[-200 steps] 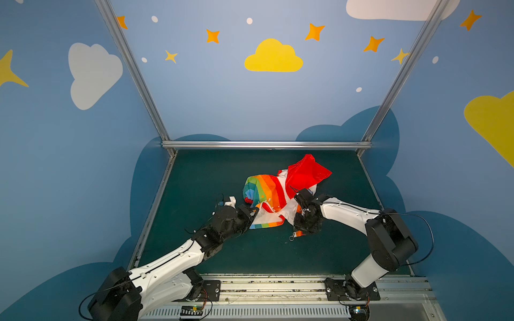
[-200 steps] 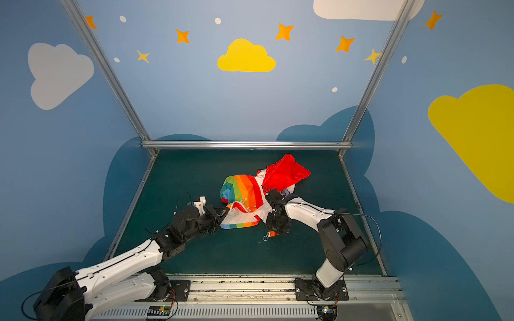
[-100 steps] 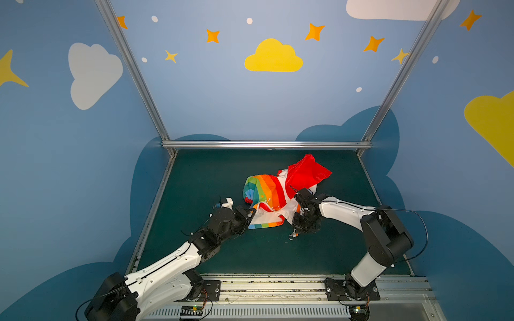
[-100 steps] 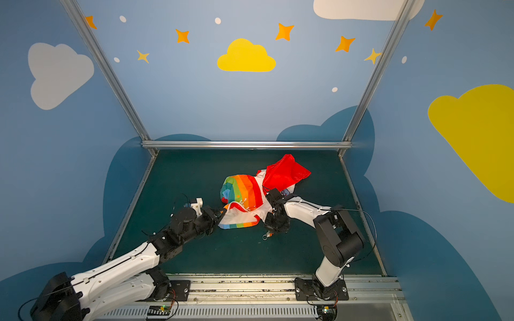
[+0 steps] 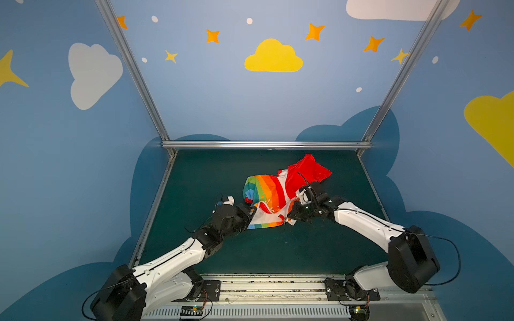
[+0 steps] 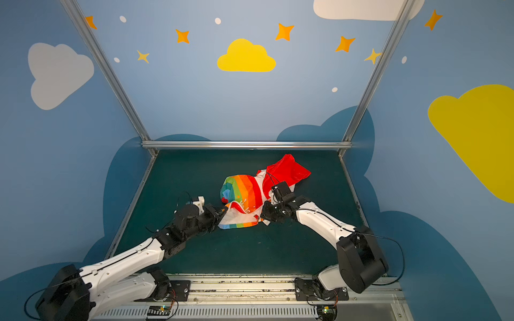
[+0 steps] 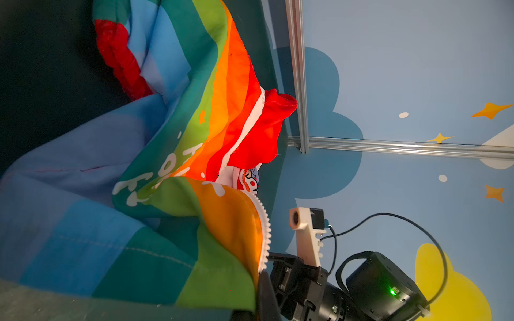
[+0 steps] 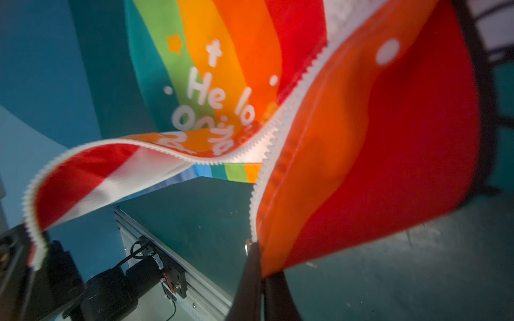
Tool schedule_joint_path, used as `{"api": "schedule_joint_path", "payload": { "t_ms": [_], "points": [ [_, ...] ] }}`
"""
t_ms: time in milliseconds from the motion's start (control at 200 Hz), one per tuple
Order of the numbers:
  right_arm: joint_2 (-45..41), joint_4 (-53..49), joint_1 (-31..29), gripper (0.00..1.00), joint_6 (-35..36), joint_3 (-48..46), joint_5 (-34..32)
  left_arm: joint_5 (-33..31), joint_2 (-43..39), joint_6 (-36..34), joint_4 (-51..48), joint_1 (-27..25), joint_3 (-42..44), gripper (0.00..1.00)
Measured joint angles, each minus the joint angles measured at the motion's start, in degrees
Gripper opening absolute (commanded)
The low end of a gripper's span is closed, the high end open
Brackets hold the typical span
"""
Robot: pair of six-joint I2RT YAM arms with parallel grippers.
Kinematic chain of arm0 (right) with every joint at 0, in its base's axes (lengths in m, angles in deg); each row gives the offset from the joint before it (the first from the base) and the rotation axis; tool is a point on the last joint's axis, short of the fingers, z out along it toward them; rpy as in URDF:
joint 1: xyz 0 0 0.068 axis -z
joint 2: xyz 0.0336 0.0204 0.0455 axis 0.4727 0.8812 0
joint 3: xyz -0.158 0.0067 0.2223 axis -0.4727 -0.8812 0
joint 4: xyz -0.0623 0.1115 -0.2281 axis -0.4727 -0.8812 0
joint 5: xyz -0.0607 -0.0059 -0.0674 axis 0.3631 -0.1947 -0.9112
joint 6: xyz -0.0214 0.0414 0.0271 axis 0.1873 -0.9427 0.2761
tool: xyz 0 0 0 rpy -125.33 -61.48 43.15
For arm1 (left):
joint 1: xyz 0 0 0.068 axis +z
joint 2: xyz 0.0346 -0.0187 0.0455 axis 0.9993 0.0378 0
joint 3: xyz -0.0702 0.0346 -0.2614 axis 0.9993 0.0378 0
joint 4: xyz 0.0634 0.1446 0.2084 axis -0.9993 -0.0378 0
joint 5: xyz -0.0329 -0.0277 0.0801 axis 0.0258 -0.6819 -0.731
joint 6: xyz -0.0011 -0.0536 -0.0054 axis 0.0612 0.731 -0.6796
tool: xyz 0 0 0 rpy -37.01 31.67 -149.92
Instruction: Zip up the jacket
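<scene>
The left gripper (image 5: 253, 212) sits left of centre on the dark green table (image 5: 200, 178). Its jaws are pinched together on the jacket's (image 5: 268, 191) near-left front edge. In the left wrist view the white zipper teeth (image 7: 265, 230) of that panel run straight down into the closed fingers (image 7: 262, 291).

The jacket lies just right of the table's centre, between the two grippers. It is crumpled, with its rainbow stripes up and its red hood (image 5: 308, 172) spread toward the back wall. White lettering (image 8: 211, 97) crosses the green and orange stripes. A bit of white printed lining (image 7: 249, 178) shows under the red collar area. In the right wrist view the two toothed edges part and swing away from each other, one toward each gripper. The fabric hangs clear of the table there. Whether the teeth are joined higher up I cannot tell.

The right gripper (image 5: 290, 218) is at the jacket's near-right corner. It is clamped tight on the lower end of the orange-red panel's zipper edge (image 8: 257, 200), beside a small metal piece (image 8: 247, 246).
</scene>
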Motion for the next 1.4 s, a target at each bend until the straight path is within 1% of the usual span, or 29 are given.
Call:
{"api": "schedule_joint_path", "payload": {
  "t_ms": [85,155,235,270,320,360,481,556,646,801,951,1056,1177,1272,1397],
  "points": [
    [-3.06,5.14,0.24,0.0,3.85,-1.33,0.31,0.9,1.14,-0.17,0.7,0.92,-1.05,0.03],
    [-9.05,11.67,-0.72,0.0,8.24,-4.46,-1.7,1.44,1.64,-0.48,0.96,1.73,-2.08,0.03],
    [-20.87,25.51,-3.69,0.0,14.51,-13.0,-6.97,1.77,1.79,-1.11,1.16,2.47,-3.15,0.03],
    [-24.98,31.82,-4.48,0.0,16.72,-17.0,-8.11,1.9,1.84,-1.36,1.42,2.73,-3.45,0.03],
    [-29.03,39.56,-4.26,0.0,19.32,-21.66,-8.83,2.16,2.16,-1.64,1.97,2.97,-3.93,0.03],
    [-30.08,43.74,-3.04,0.0,20.65,-23.52,-8.5,2.47,2.75,-1.92,2.71,3.06,-4.26,0.03],
    [-27.93,50.99,0.61,0.0,21.0,-23.87,-5.38,3.76,5.35,-3.41,4.22,3.17,-6.05,0.04],
    [-26.82,54.9,1.18,0.0,19.39,-23.82,-2.47,4.48,7.04,-5.42,6.93,3.15,-7.19,0.03],
    [-26.03,58.62,1.33,0.0,17.18,-23.63,0.98,4.17,8.5,-9.09,13.2,2.54,-7.48,0.03],
    [-25.31,62.31,2.03,0.0,13.31,-22.62,4.9,-0.55,9.51,-17.84,26.64,-0.33,-6.64,0.03],
    [-24.35,65.55,2.43,0.0,9.73,-21.42,7.04,-3.37,10.99,-27.71,37.86,-2.19,-6.69,0.03],
    [-22.21,68.02,2.69,0.0,7.32,-20.55,8.11,-3.65,13.75,-33.75,46.71,-3.3,-6.78,0.03],
    [-19.37,69.99,2.73,0.0,5.01,-19.89,8.94,-3.19,17.57,-36.59,54.27,-3.76,-7.5,0.03],
    [-17.51,70.71,2.73,0.0,3.78,-18.95,9.6,-2.01,19.32,-38.53,56.63,-4.02,-8.55,0.03],
    [-16.28,71.8,2.73,0.0,2.12,-17.75,10.12,-0.74,19.65,-41.57,58.49,-5.09,-9.94,0.03]
  ]
}}
